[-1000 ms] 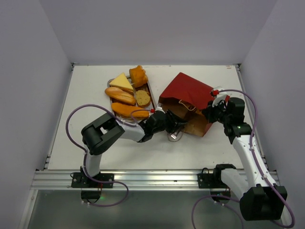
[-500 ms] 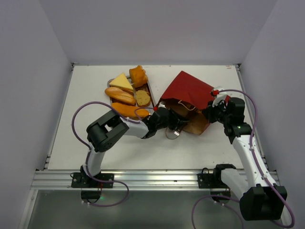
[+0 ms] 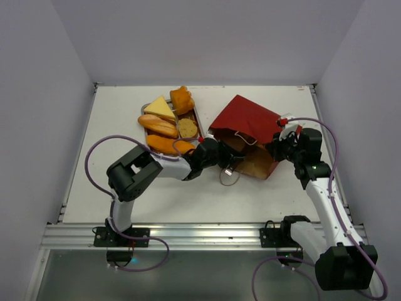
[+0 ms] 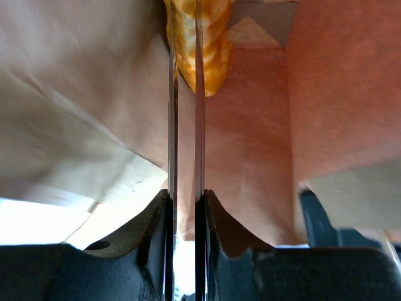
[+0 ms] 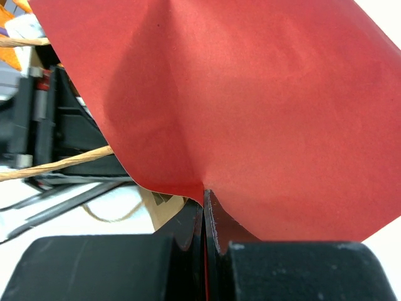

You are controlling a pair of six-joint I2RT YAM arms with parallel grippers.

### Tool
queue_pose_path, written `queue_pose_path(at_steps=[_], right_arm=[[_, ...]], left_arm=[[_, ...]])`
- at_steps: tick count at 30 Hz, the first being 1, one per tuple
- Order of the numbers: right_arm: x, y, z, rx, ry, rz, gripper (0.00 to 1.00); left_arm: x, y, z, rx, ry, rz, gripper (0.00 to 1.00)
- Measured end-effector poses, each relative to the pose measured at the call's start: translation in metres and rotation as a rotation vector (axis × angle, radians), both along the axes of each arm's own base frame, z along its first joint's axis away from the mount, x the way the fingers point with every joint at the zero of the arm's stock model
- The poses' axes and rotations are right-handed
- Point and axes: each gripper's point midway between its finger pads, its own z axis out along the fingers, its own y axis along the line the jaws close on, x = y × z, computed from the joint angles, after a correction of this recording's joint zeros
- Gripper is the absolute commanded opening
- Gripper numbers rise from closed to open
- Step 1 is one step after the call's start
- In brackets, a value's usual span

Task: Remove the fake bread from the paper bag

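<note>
The paper bag (image 3: 247, 119) is clamped by the right gripper (image 5: 205, 195); whether fake bread (image 4: 214, 56) is held by the near-closed left gripper (image 4: 184, 25) cannot be told.

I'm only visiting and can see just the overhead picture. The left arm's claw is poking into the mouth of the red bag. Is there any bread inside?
Observer: Yes. The left wrist camera shows one golden-orange piece of fake bread inside the paper bag, up by the far end of the left claw.
Operator: Has the claw got hold of it?
Observer: I cannot tell. Its fingers stand close together with only a thin slit between them, and the bread shows through that slit.
Operator: What is the other arm doing at the bag's side?
Observer: The right wrist camera shows the right claw shut on a fold of the bag's red paper.
</note>
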Motion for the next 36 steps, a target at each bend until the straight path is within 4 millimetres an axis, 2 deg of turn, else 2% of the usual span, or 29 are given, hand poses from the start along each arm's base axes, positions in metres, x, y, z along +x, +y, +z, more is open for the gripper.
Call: queue_pose_path(at_steps=[8, 13, 29, 36], right_arm=[[0.001, -0.003, 0.002, -0.008, -0.009, -0.013, 0.0], [0.002, -0.005, 0.002, -0.015, -0.012, -0.023, 0.0], [0.003, -0.009, 0.005, -0.028, -0.035, -0.045, 0.0], [0.003, -0.01, 0.004, -0.033, -0.035, -0.049, 0.0]], left_arm=[[-0.013, 0.022, 0.038, -0.024, -0.05, -0.003, 0.0], [-0.028, 0.04, 0.052, -0.03, -0.075, -0.006, 0.0], [-0.071, 0.093, 0.056, 0.06, -0.128, -0.041, 0.0], [-0.089, 0.103, 0.057, 0.076, -0.148, -0.103, 0.0]])
